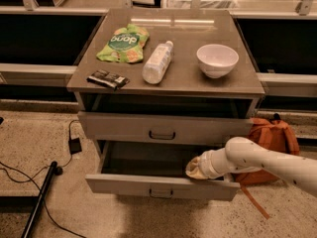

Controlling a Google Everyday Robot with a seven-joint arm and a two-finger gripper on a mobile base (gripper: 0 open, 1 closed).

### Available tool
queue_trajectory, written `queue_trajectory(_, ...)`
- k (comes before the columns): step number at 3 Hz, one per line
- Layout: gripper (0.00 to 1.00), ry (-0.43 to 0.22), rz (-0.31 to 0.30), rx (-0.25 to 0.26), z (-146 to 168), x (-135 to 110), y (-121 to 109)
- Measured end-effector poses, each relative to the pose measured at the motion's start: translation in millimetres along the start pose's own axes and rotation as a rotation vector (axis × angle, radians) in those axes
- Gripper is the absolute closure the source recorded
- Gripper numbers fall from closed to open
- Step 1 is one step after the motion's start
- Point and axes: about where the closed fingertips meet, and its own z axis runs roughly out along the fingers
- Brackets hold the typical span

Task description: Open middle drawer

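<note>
The middle drawer (124, 185) is pulled out from the grey cabinet, with its dark inside showing and its small loop handle (161, 193) centred on the front. Above it is the taller-fronted drawer (114, 127) with its own handle (162, 133). The lowest drawer is hidden under the open one. My gripper (194, 168) is at the end of the white arm (257, 158), which comes in from the right. It rests at the top edge of the open drawer's front, right of the handle.
On the cabinet top (188, 29) lie a green snack bag (121, 43), a plastic bottle on its side (157, 62), a white bowl (217, 59) and a dark snack bar (107, 78). An orange backpack (275, 135) stands to the right. A cable and adapter (74, 145) and a dark pole (37, 202) lie on the floor to the left.
</note>
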Motion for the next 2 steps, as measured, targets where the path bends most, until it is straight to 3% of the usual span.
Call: queue_trajectory(2, 1.0, 0.006, 0.007, -0.063, 43, 11, -1)
